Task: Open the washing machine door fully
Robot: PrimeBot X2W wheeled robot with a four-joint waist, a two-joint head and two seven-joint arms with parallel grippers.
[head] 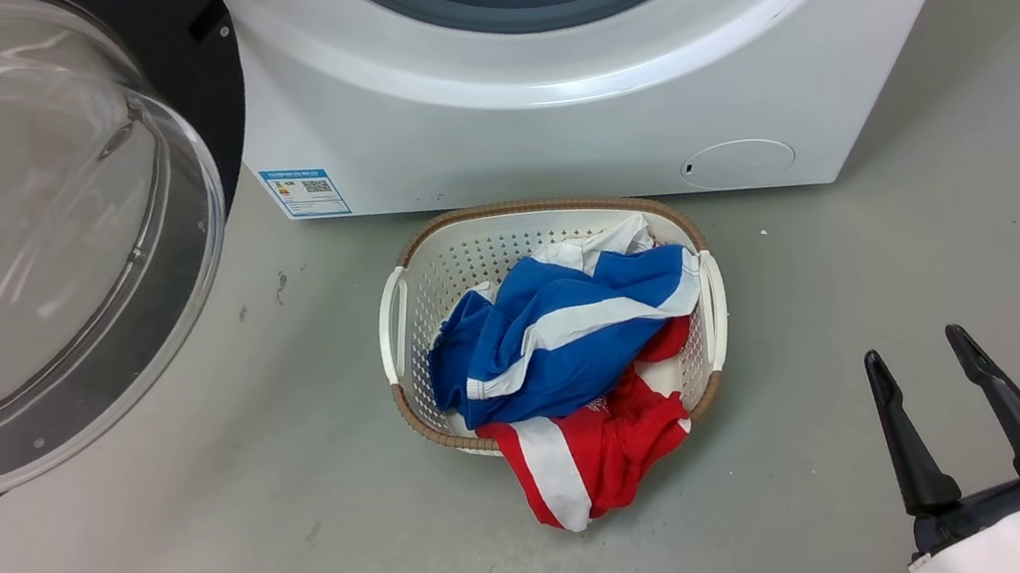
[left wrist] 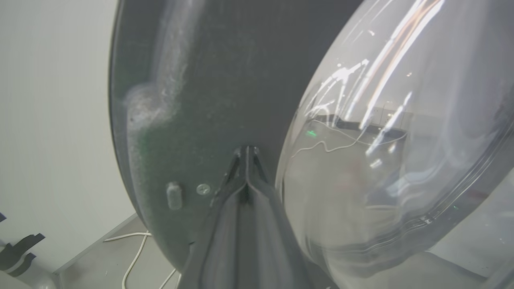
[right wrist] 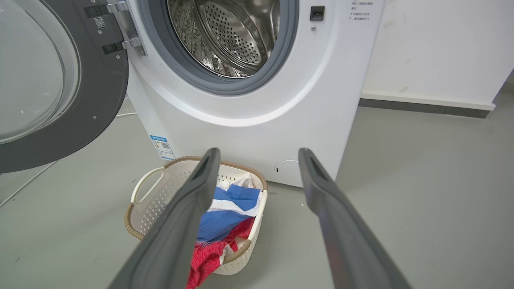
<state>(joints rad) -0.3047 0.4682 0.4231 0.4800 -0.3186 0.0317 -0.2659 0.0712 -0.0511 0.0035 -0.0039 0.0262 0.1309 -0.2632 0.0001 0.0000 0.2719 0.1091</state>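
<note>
Large round glossy black door point(head: 21, 258), clear glass bowl, standing wide open left of white front-loading washing machine point(head: 546, 119). Left gripper point(left wrist: 245, 154) closed, tips against door's inner face; right gripper point(head: 915, 345) spread wide, empty. Risk: tips skidding on slick face, door stopping short.

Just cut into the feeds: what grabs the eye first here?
The door, clear bowl bulging, stands swung wide left of the machine, with the shut left end effector close up at its dark ring. Then the basket of blue and red clothes on the floor before the machine, and the open right end effector at the head view's lower right.
</note>
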